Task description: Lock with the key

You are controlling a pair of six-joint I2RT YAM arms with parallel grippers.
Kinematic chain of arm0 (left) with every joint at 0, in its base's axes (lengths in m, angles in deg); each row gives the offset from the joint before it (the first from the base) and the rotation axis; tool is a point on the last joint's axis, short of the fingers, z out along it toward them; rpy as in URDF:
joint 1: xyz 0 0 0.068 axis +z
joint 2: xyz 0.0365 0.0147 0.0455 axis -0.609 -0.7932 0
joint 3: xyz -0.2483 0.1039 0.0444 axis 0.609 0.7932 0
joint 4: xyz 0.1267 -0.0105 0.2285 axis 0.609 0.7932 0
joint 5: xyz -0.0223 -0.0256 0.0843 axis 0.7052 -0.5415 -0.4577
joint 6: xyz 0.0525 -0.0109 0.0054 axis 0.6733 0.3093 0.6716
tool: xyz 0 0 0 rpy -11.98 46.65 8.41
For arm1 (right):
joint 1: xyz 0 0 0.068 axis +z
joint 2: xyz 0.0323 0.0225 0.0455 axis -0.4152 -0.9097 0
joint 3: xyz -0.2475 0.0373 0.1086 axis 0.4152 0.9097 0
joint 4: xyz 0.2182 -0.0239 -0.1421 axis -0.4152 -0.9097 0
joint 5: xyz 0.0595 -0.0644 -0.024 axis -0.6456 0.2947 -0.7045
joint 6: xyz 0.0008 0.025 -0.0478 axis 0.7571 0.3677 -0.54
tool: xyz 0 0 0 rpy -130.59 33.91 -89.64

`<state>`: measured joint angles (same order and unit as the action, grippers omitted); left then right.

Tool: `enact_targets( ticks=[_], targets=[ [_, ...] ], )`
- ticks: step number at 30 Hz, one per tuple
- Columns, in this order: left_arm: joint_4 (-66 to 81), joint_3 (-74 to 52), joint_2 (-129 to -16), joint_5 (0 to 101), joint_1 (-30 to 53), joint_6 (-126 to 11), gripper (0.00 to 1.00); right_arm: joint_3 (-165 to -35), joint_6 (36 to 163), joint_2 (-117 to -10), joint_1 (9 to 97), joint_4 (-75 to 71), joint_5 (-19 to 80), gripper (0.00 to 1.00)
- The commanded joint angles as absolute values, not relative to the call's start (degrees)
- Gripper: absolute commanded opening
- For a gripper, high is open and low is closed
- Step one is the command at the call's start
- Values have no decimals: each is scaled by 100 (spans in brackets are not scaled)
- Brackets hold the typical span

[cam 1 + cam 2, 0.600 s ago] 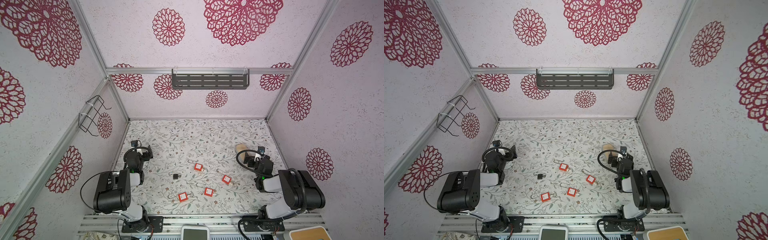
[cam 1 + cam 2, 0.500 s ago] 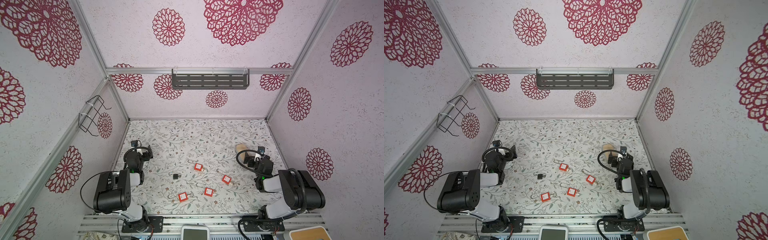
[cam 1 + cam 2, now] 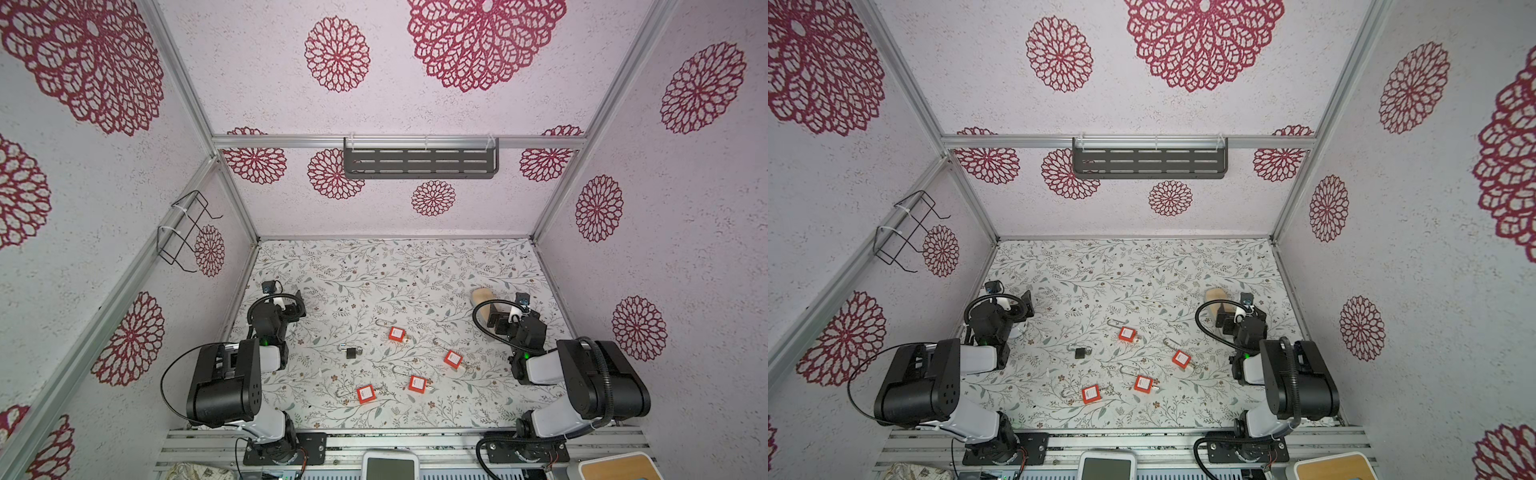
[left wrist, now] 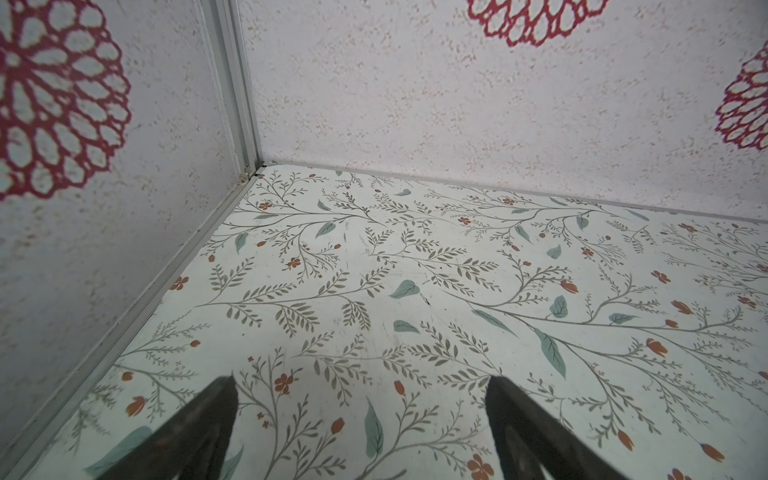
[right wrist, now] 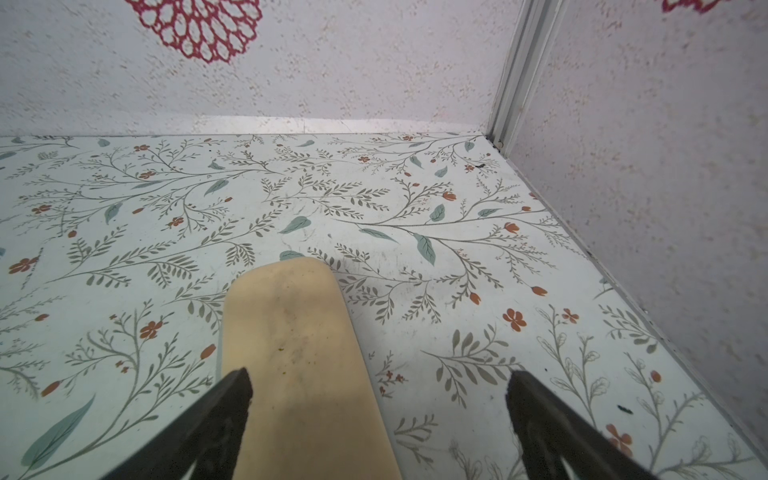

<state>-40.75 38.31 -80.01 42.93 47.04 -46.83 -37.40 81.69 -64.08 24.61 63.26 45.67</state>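
Nothing of the locking looks begun. Four red padlocks (image 3: pixel 397 333) lie scattered mid-tabletop (image 3: pixel 374 274) with their shackles sticking out. A small black piece (image 3: pixel 351 352) with a metal loop sits just left of them; whether it is the key I cannot tell. Both arms are at the sides, well apart from the padlocks. The left end effector (image 4: pixel 359 384) is spread wide over bare tabletop, holding nothing. The right end effector (image 5: pixel 380 378) is equally spread and empty, above a tan pad (image 5: pixel 291 332).

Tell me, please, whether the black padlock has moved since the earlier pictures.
No. The black padlock still lies at the same spot, left of the nearest red padlock.
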Motion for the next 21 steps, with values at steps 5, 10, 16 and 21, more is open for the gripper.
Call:
enact_targets(
  ticks=[5, 10, 16, 21],
  targets=[
    [-4070, 3731, -7962, 4263, 4681, -4697, 97, -3871, 8260, -6368, 2449, 6510, 4538, 99],
    [-4106, 3756, -7949, 4257, 4682, -4692, 97, -3832, 8246, -6359, 2442, 6567, 4472, 99],
    [-4261, 3935, -7706, 4291, 4689, -4683, 97, -3303, 8266, -6209, 2439, 7478, 4549, 99],
    [-3653, 3878, -7110, 4337, 4681, -4676, 97, -3342, 8222, -5429, 2453, 6711, 4542, 99]
  ],
)
